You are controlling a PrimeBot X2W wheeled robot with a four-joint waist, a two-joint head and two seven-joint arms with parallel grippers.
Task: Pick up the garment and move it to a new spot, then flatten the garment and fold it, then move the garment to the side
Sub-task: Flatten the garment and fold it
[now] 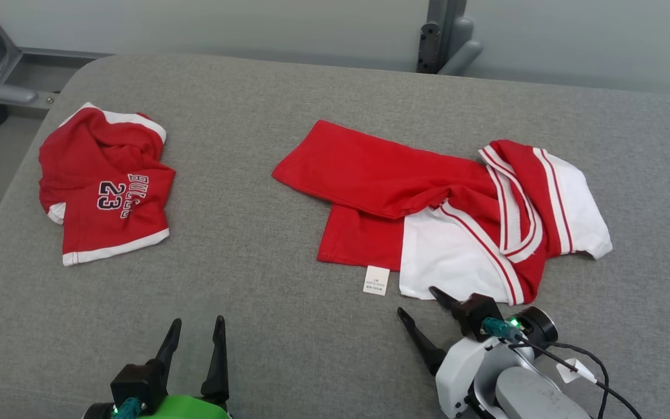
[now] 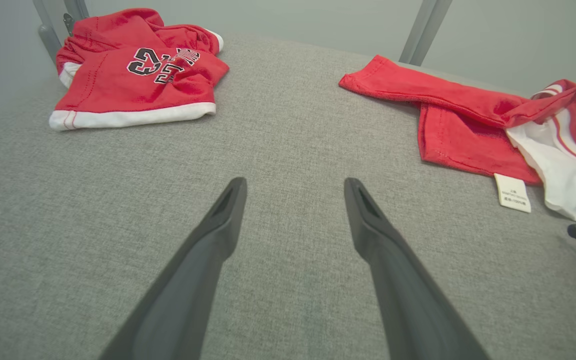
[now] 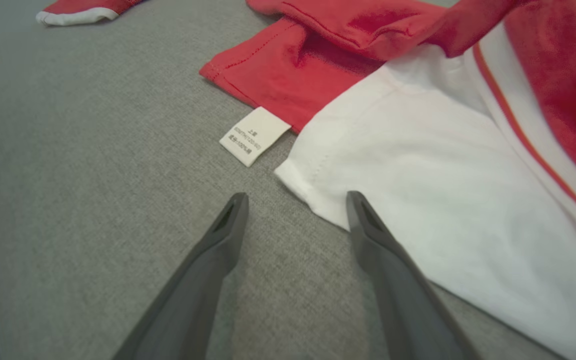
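Small crumpled red cloth shorts [image 1: 105, 186] on grey fabric table [image 1: 288, 87]; left gripper [image 1: 198, 319] and right gripper [image 1: 416, 299] empty, fingers apart.

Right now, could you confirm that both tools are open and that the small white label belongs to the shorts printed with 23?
Not quite: the label sticks out from the red hem of the shirt, not from the shorts, which lie apart on the robot's left; the right wrist view shows this. The left tool and right tool are indeed open.
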